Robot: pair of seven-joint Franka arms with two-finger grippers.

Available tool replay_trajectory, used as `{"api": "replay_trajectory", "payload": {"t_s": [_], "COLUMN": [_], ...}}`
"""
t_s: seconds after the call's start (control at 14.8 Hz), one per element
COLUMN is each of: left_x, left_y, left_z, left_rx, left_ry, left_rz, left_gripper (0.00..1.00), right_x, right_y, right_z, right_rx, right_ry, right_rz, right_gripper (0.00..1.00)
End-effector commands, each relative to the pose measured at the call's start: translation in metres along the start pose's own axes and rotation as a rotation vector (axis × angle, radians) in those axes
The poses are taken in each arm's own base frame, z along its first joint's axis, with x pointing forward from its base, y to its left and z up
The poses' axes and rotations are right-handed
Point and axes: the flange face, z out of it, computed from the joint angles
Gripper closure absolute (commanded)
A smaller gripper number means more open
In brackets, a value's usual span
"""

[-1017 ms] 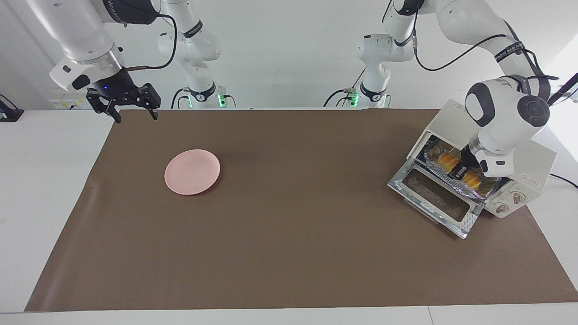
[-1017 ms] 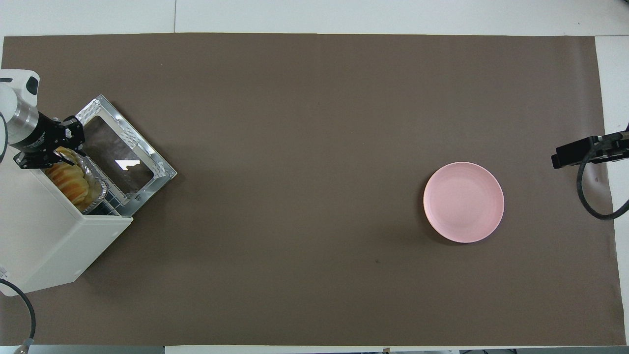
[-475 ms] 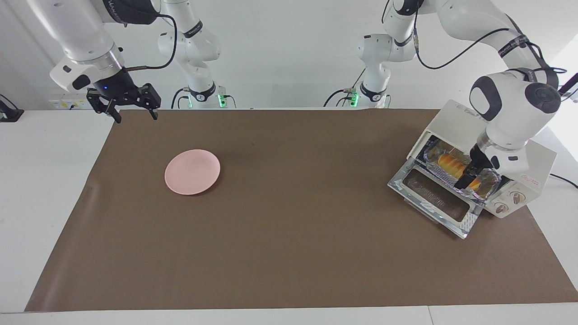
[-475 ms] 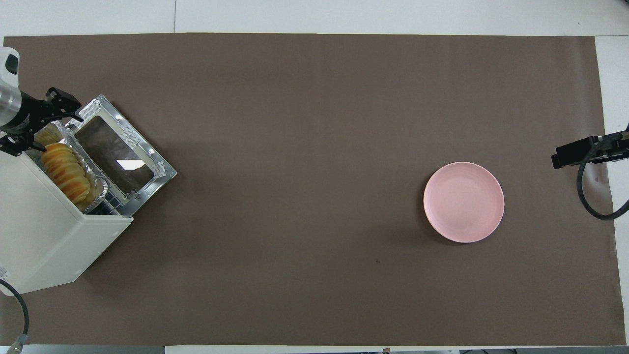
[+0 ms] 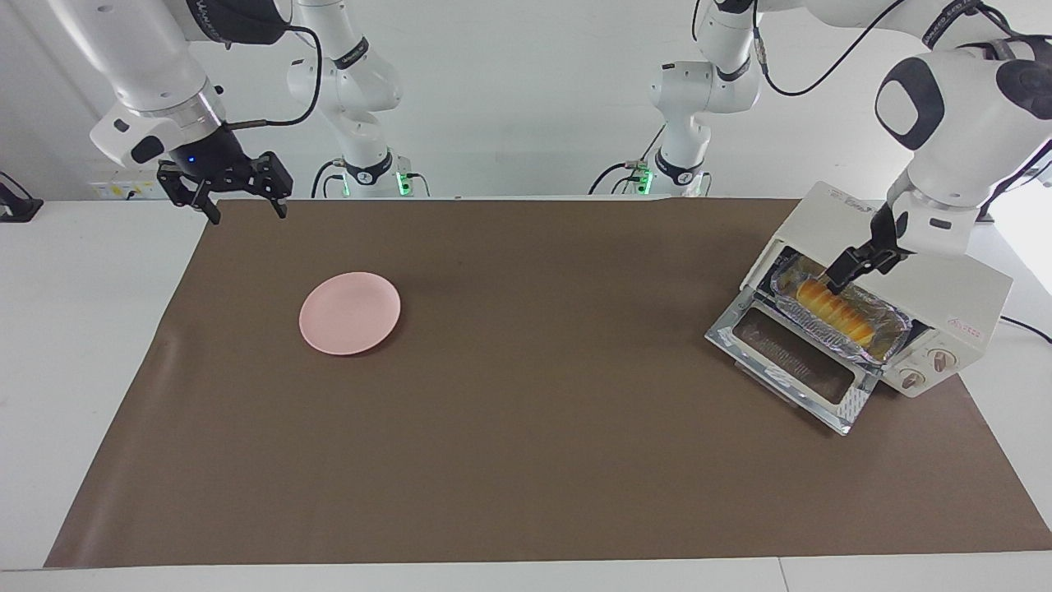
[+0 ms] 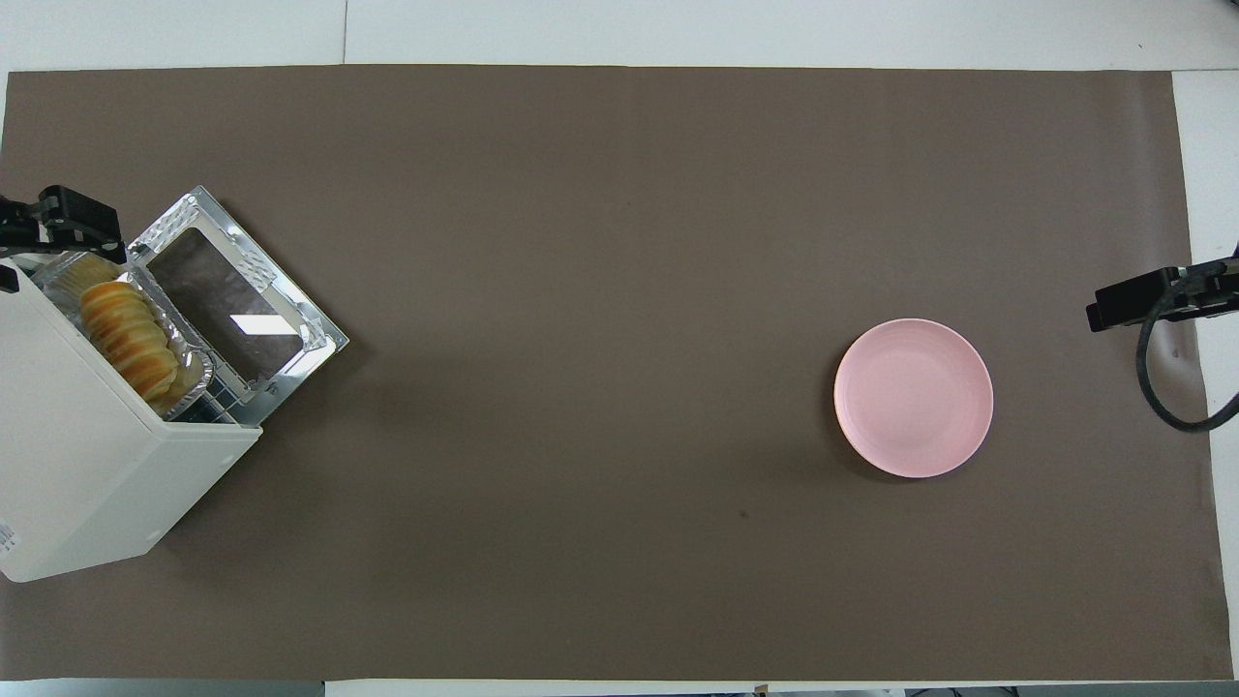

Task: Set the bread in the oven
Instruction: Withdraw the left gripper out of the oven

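The yellow-orange ridged bread [image 5: 834, 308] lies in a crinkled silver foil tray [image 5: 892, 330] in the mouth of the cream-white oven [image 5: 929, 279]. The oven's glass door [image 5: 793, 362] is dropped open. My left gripper [image 5: 855, 270] is open and empty, raised just above the end of the bread nearer to the robots, apart from it. My right gripper [image 5: 246, 210] is open and empty, waiting above the table edge at the right arm's end. In the overhead view the bread [image 6: 126, 334] shows inside the oven [image 6: 77, 465].
A round pink plate [image 5: 349, 312] lies empty on the brown mat toward the right arm's end, also in the overhead view [image 6: 914, 398]. The open oven door [image 6: 232, 305] juts out over the mat. The oven's two knobs [image 5: 925, 368] face the mat.
My left gripper has let go of the bread and risen up and back from the oven mouth. The bread and tray stay in the oven. The right arm has not moved.
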Motion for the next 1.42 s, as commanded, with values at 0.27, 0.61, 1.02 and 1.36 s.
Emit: {"api": "replay_trajectory", "payload": {"t_s": [0.27,0.61,1.02,1.36], "left_x": [-0.068,-0.079,-0.058,-0.046], "left_y": [-0.031,-0.019,0.008,0.019], "left_z": [-0.04,-0.052,-0.054,-0.042], "left_rx": [-0.013,-0.034,-0.053,-0.065], "left_ry": [-0.035,-0.011,-0.006,0.011], "left_rz": [0.302,0.326,0.364,0.378], "left_gripper": [0.0,0.0,0.0,0.0], "right_x": [-0.009,-0.009,-0.009,-0.009], "right_y": [0.001,0.001,0.001,0.001], "right_z": [-0.001,-0.001,-0.001,-0.001], "right_rx": [-0.015,-0.015,-0.015,-0.015], "right_ry": [-0.001,-0.001,-0.001,-0.001], "right_rz": [-0.011,-0.011,-0.011,-0.011], "right_gripper": [0.0,0.0,0.0,0.0]}}
